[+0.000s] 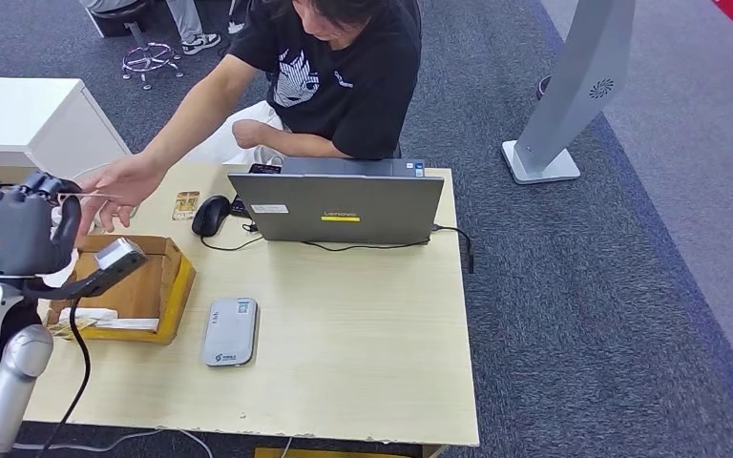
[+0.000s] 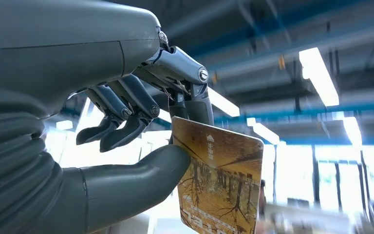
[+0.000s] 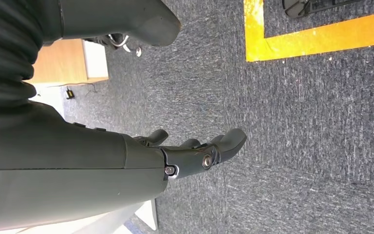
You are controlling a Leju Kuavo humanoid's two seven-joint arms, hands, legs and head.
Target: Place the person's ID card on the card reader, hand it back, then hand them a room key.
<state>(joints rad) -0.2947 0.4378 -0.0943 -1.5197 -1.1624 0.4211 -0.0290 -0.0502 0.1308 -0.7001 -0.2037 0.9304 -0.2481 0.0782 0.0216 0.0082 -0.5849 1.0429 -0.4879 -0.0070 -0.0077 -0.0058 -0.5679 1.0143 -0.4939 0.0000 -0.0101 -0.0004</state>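
Grey carpet is running all round a pale wooden tabletop, and the business of the moment is happening at its far left corner. The card, gold-brown with a tree print, is being pinched by one edge between the thick thumb and the darker fingers of the left hand, which is raised above the cardboard box. From the head view the card is showing only as a thin edge-on sliver, so I am taking it to be the room key rather than the ID, though I can't be sure; a second gold card is lying on the tabletop beside the mouse. The person's hand is reaching in, palm up, fingertips just beside that sliver.

To do the handover well, the left hand should be keeping its pinch steady and the card's free end towards the person, letting go only once their grip is closed on it.

The card reader is sitting bare near the front edge, the laptop beyond it. The right hand is hanging over the carpet, loosely curled, holding nothing.
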